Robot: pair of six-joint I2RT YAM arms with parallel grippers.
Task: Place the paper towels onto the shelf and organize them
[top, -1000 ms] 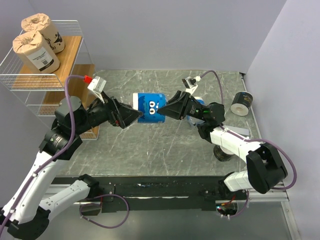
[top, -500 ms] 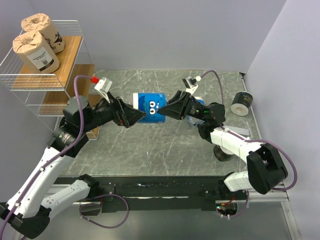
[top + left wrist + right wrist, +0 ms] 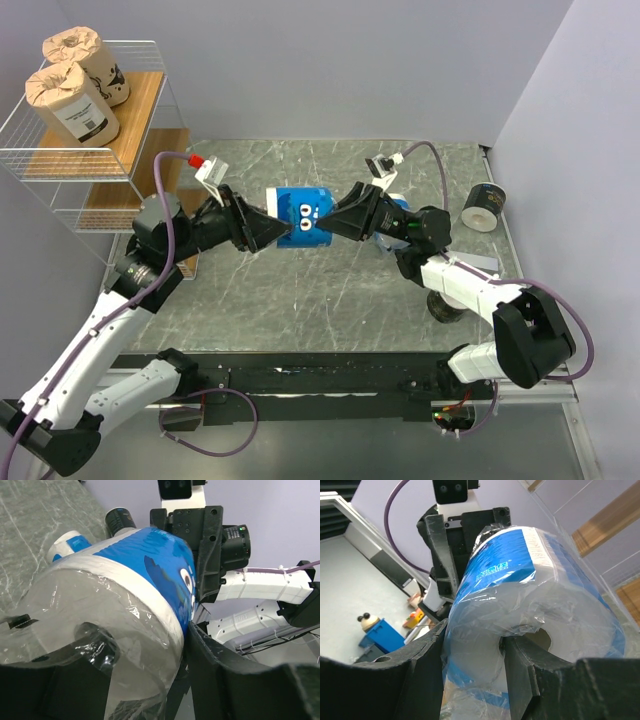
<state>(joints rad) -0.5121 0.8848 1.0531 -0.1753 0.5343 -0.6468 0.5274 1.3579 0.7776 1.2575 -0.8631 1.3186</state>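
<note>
The grey worktop (image 3: 300, 300) carries the shelf (image 3: 150, 100) at its far-left corner, two kraft-brown rolls (image 3: 72, 100) already on the upper board. Above mid-worktop the blue-and-white roll (image 3: 300, 215) hangs lifted, its long axis level and running left to right, one end to each arm. The shelf lies to its left, so the left arm is the nearer carrier. The left tool (image 3: 280, 231) is closing on the roll's left end, the wrist view suggesting one finger in the hollow core. The right tool (image 3: 330, 221) pinches the opposite end already. Judged so, a handover: the right must let go first
</note>
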